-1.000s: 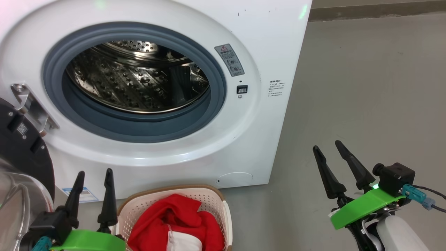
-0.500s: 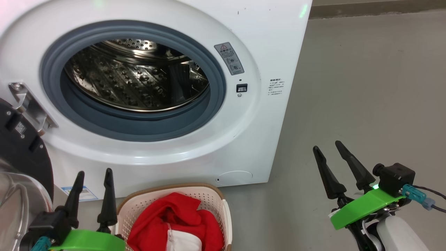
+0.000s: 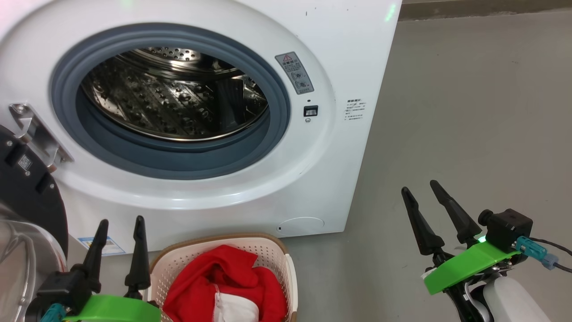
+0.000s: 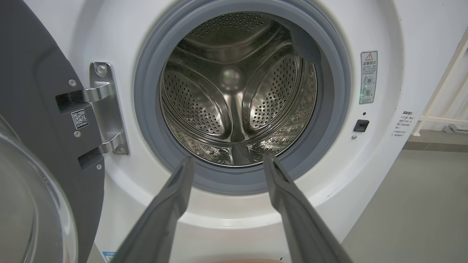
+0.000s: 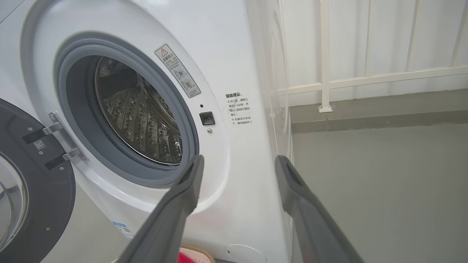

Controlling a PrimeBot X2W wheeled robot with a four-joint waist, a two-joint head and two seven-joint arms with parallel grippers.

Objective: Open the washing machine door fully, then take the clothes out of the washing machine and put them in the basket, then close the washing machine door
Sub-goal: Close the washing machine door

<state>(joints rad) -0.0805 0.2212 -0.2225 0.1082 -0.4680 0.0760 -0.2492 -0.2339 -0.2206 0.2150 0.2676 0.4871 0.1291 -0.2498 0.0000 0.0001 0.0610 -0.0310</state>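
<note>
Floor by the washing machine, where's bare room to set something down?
The bare grey floor right of the washing machine, beyond the right hand, is free. The drum mouth is unblocked too. It's crowded lower left: the open door, the left hand and the basket holding red clothes.

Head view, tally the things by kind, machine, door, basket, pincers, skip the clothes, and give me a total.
Washing machine: 1
Washing machine door: 1
Basket: 1
Pincers: 2, left pincer and right pincer
Total: 5
</note>
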